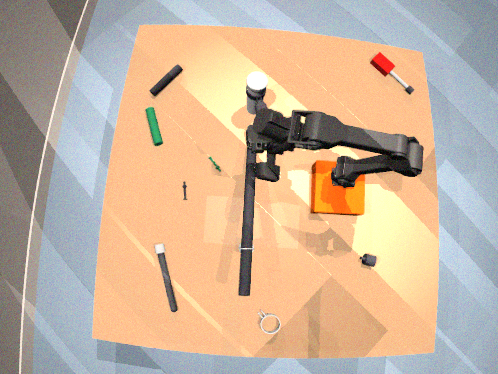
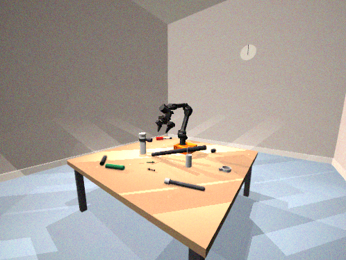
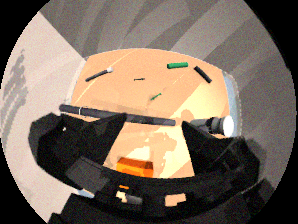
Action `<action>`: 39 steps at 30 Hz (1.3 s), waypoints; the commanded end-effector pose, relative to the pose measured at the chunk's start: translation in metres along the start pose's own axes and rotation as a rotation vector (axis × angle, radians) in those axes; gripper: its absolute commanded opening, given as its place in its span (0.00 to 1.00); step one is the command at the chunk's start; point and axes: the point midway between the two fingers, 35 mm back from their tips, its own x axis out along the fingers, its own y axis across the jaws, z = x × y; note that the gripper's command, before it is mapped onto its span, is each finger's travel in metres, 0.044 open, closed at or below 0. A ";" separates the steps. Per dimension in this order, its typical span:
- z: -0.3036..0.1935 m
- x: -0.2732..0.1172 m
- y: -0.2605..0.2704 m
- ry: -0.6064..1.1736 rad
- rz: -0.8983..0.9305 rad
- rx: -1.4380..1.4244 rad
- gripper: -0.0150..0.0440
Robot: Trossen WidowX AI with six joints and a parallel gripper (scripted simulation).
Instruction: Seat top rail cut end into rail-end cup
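Note:
The dark top rail (image 1: 247, 215) (image 2: 178, 151) (image 3: 128, 117) passes through the thin loop (image 1: 246, 248) above the short grey post (image 2: 188, 160). Its end towards the big post (image 2: 142, 147) slopes down, clear of that post and below the height of the cup. The dark brace band (image 2: 142, 140) (image 3: 217, 125) sits high on the post, just under the white cap (image 1: 257, 80) (image 3: 228, 126). The rail-end cup (image 2: 149, 140) sticks out from it, partly hidden by the arm in the top view. My gripper (image 2: 163, 131) (image 3: 154, 119) is open and empty, above the rail's low end, not touching it.
A green cylinder (image 1: 154, 126) (image 2: 114, 167), a dark cylinder (image 1: 166, 80) and a white-ended rod (image 1: 167, 282) (image 2: 185, 185) lie on the left. A grey ring clamp (image 1: 261, 319) lies at the front. The orange base (image 1: 325, 202) and a small dark piece (image 1: 369, 260) are right of the rail.

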 end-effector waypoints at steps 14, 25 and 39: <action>-0.015 0.012 -0.085 0.063 0.103 -0.929 1.00; -0.032 0.009 -0.138 -0.006 0.155 -1.291 1.00; -0.047 0.003 -0.173 -0.106 0.141 -1.783 1.00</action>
